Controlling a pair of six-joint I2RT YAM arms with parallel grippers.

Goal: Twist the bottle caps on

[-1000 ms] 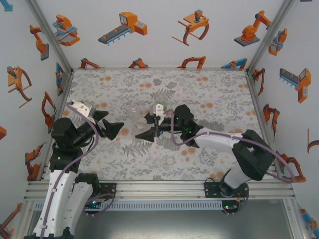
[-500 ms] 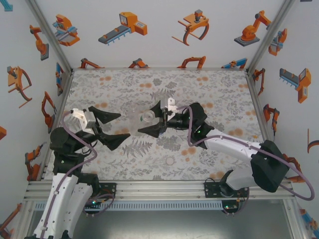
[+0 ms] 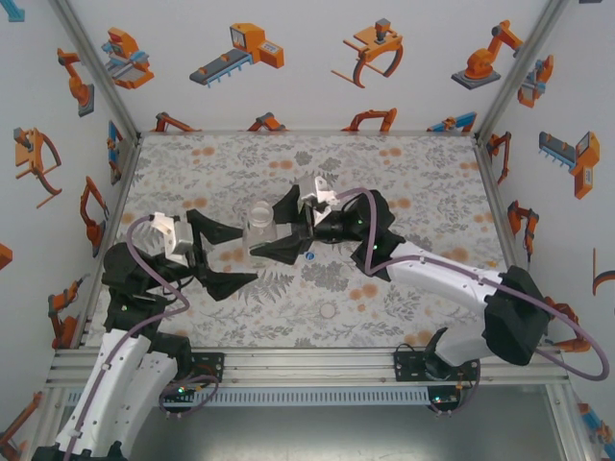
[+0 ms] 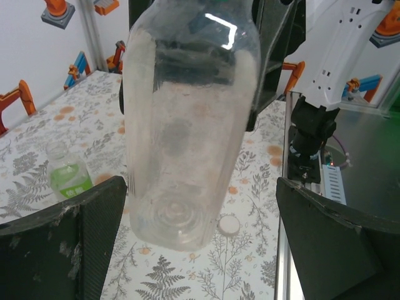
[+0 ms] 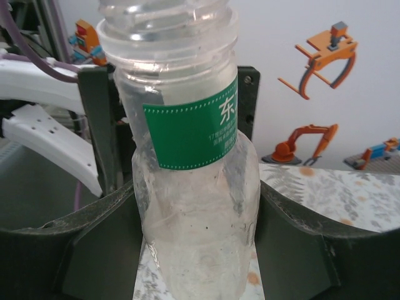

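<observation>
Floral-print table (image 3: 404,173), walls (image 3: 307,86) covered in orange robot cartoons, and the action sits mid-table. The right gripper (image 3: 272,229) has its two dark fingers pressed on either side of a clear bottle (image 5: 187,187), clamping the body just under the green label, with the threaded mouth bare and no cap on it. The bottle is up off the table, and from the left wrist view it shows mostly side-on and roughly upright, with its round base at the bottom seen only at an angle. The left gripper (image 3: 226,254) is just beside it on the left, jaws spread wide and empty, so the bottle lies dead ahead between its fingers. A white cap (image 4: 229,225) lies flat on the table beneath, toward the near-edge rail (image 4: 312,175). A green-tinted bottle (image 4: 65,178) stands uncapped further back. There's open room around the cap. My guess is that a cap has to be fetched while one arm steadies the bottle.
</observation>
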